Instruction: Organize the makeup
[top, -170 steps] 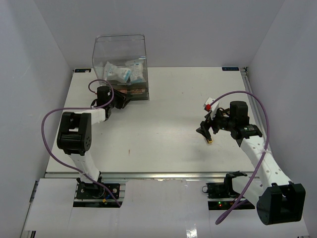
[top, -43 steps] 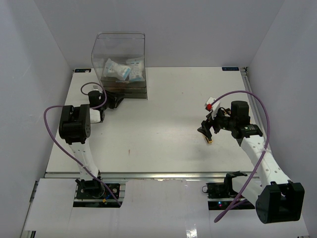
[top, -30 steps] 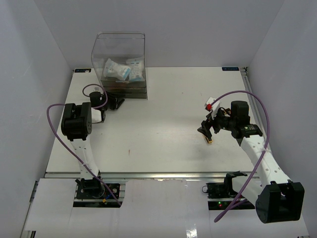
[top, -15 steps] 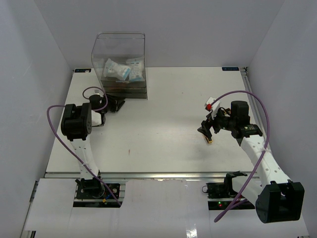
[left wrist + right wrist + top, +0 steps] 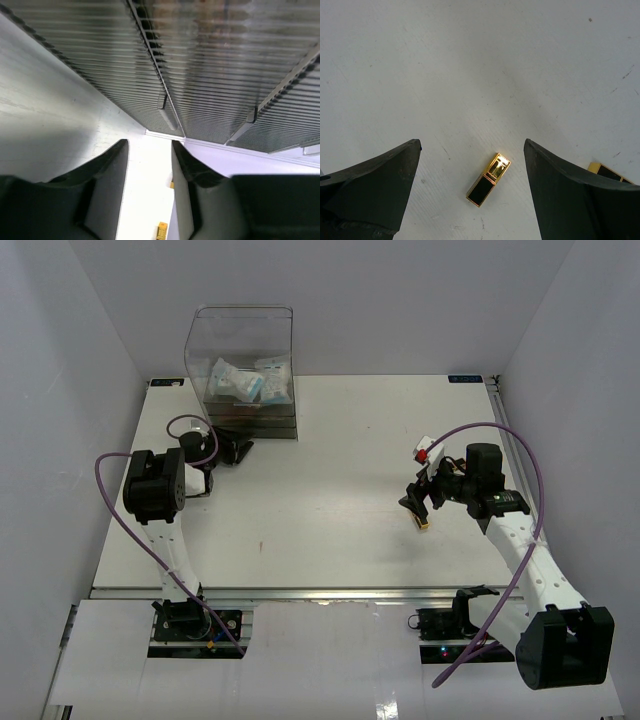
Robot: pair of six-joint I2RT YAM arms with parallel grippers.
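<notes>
right fingers [image 5: 370,185] apart, 1 tube [image 5: 489,186] beneath (black-gold)

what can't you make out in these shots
Right wrist view: the second gold-black tube is mostly hidden behind a finger of the right pincer and cut off by the frame edge.
Left wrist view: whatever lies low in the clear box is blurred by its ribbed wall.
Top view: the packets are too small to count.

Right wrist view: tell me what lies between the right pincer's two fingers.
In the right wrist view, one black-gold tube lies flat on the white table inside the open right pincer, touching neither side.
</notes>
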